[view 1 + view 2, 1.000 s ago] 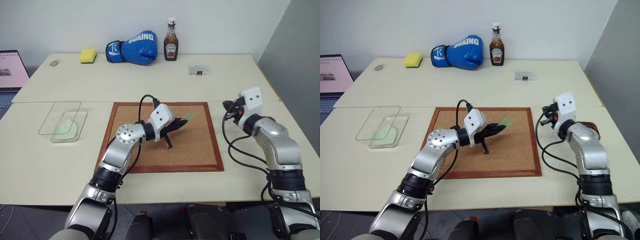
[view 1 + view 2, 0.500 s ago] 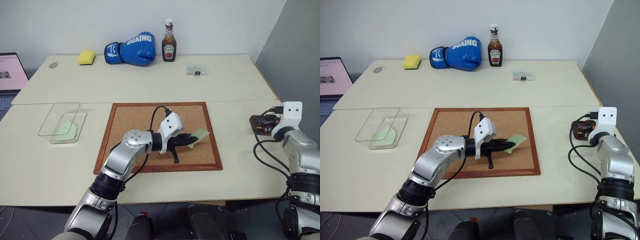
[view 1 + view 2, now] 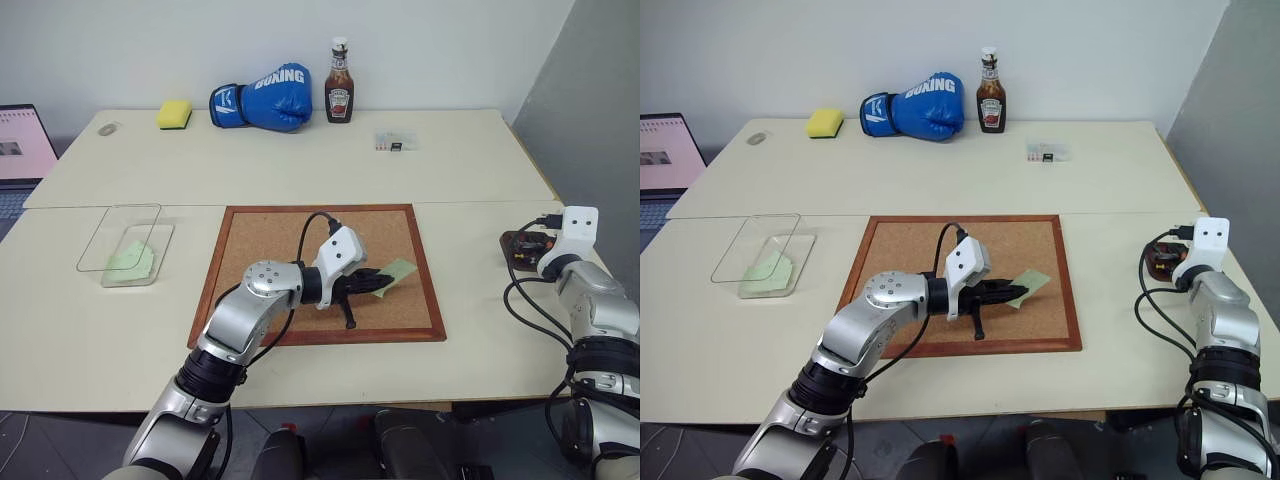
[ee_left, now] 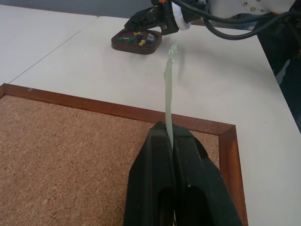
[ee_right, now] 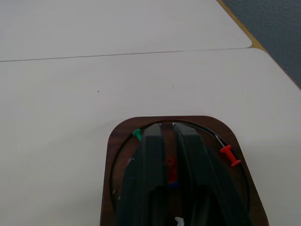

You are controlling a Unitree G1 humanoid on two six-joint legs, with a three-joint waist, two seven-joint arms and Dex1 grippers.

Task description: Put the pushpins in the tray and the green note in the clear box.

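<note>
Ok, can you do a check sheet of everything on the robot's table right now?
Surface: pale table, corkboard in the middle.
Job's things: green note pinched edge-on over the corkboard; a second green paper in the clear box; pushpins in the tray.
Clutter: boxing glove, ketchup bottle, yellow sponge, small clear case.
Grippers: left gripper shut on the note; right gripper over the tray, slightly parted.
Cables: black, looping along both arms.
Surroundings: laptop, white wall.
</note>
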